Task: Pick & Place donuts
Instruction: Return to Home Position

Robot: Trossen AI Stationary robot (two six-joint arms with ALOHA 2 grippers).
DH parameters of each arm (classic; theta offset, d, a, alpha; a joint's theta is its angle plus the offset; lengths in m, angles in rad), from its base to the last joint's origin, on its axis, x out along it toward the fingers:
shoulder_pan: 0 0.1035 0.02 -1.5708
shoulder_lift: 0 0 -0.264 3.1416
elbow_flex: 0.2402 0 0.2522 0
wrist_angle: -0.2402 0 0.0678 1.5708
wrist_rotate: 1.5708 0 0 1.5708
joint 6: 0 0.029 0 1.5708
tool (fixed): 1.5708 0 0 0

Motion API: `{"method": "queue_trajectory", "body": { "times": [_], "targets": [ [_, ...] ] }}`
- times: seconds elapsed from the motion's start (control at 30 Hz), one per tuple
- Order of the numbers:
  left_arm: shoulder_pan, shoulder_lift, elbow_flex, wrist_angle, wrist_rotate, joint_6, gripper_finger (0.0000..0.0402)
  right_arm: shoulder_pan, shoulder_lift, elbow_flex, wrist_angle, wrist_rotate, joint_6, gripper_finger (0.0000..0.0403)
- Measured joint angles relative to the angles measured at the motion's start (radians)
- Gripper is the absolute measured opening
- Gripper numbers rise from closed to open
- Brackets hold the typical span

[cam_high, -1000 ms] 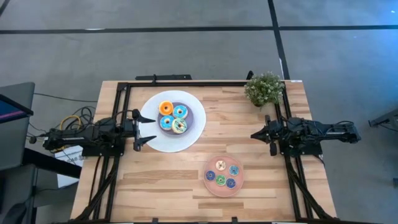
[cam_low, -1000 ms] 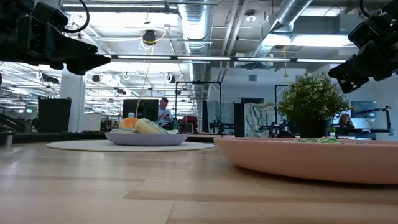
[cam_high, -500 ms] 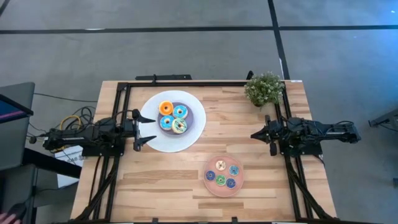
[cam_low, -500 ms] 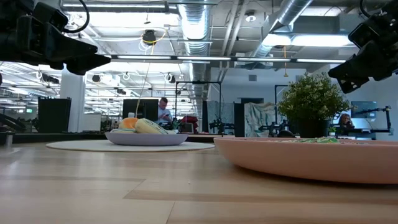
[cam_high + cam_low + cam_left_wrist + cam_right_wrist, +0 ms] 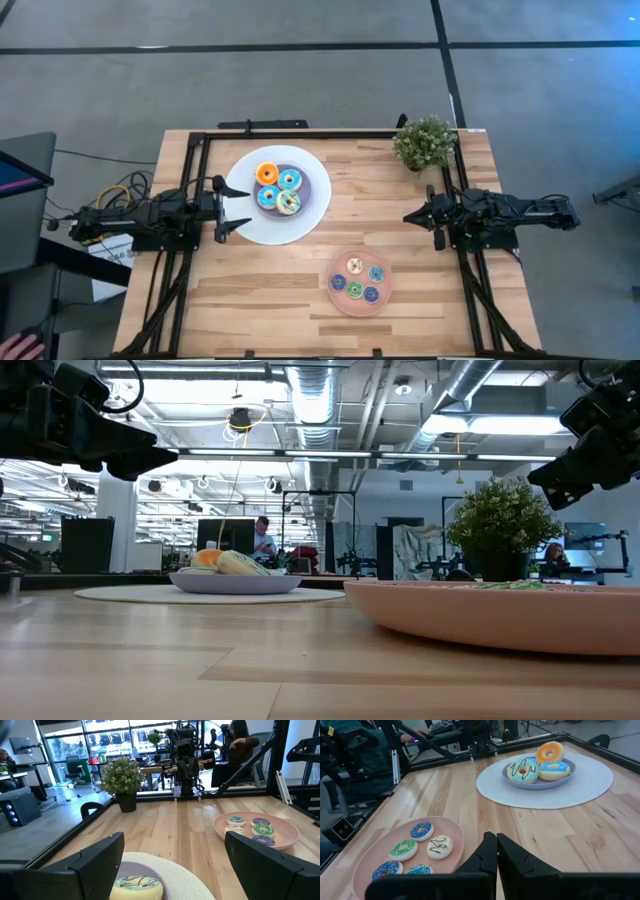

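The left pincer (image 5: 237, 208) hangs at the left edge of the table (image 5: 280, 300), its fingers spread wide with nothing between them, their tips just over the rim of the round white mat (image 5: 300, 230). The right pincer (image 5: 408, 216) is at the right edge, fingers pressed together and empty, not far from the potted plant (image 5: 425, 142). Four large donuts sit close together on the lilac plate (image 5: 306, 190) in the middle of the mat: an orange donut (image 5: 266, 173), a blue donut (image 5: 290, 179), a second blue donut (image 5: 268, 197) and a cream-green donut (image 5: 289, 203). Five mini donuts (image 5: 354, 265) lie on the pink plate (image 5: 338, 300), which stands on the bare wood between the two arms, apart from the mat and from both pincers; one of them is a green mini donut (image 5: 355, 289)
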Motion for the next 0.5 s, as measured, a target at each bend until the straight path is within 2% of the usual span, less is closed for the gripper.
{"method": "queue_trajectory", "body": {
  "times": [0.5],
  "targets": [
    [0.0,0.0,0.0,0.0,0.0,-0.004,0.034,0.0,0.0,0.0,0.0,0.0,0.0,0.0001]
  ]
}}
